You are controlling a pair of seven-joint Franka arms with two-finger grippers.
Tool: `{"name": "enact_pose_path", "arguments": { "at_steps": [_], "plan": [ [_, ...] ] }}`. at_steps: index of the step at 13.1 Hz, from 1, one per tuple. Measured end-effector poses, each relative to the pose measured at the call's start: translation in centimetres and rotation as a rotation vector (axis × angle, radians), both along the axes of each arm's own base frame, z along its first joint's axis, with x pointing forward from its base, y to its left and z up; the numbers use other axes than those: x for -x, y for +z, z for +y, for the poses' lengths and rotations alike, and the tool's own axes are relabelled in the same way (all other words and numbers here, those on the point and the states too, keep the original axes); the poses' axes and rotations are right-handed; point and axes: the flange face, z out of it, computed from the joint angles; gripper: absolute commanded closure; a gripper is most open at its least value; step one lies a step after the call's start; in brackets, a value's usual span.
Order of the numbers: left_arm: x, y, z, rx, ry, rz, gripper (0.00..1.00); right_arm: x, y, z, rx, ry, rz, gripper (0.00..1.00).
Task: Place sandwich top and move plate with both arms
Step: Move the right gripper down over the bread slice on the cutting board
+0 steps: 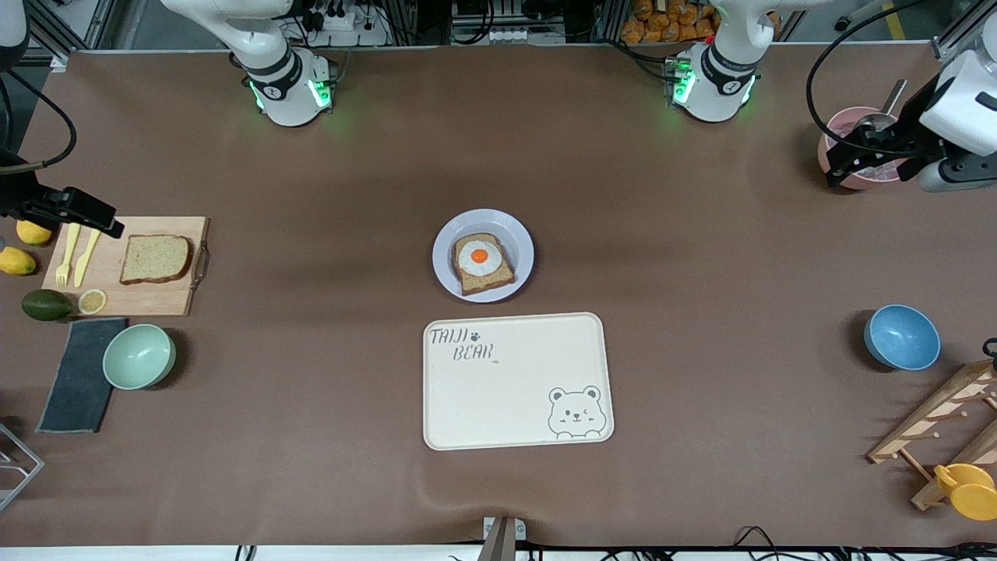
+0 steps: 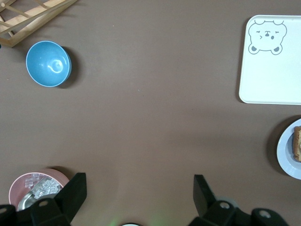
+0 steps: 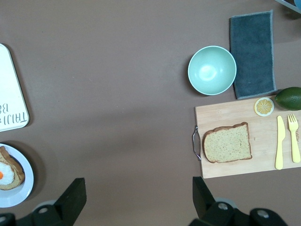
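Observation:
The sandwich top (image 1: 154,259) (image 3: 227,142), a plain brown slice, lies on a wooden cutting board (image 1: 167,300) at the right arm's end of the table. The lavender plate (image 1: 523,248) (image 2: 286,151) (image 3: 27,182) sits mid-table and carries a bread slice with a fried egg (image 1: 481,261). My right gripper (image 1: 101,218) (image 3: 138,182) hangs open and empty, high over the table beside the board. My left gripper (image 1: 845,165) (image 2: 139,181) hangs open and empty, high over the left arm's end near a pink bowl (image 1: 849,144).
A cream bear tray (image 1: 514,382) lies nearer the front camera than the plate. A green bowl (image 1: 139,356) and dark cloth (image 1: 78,374) sit by the board, which also holds a yellow fork and knife. A blue bowl (image 1: 901,336) and wooden rack (image 1: 950,421) are at the left arm's end.

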Motion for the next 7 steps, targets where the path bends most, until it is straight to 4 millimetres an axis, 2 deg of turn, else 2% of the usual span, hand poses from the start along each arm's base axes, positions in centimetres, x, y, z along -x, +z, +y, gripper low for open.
{"name": "enact_pose_path", "arguments": {
  "at_steps": [7],
  "plan": [
    [-0.32,0.56,0.22,0.001,0.004,0.012,0.00,0.23,-0.20,-0.39,-0.001,-0.007,0.019,0.00]
  ]
}}
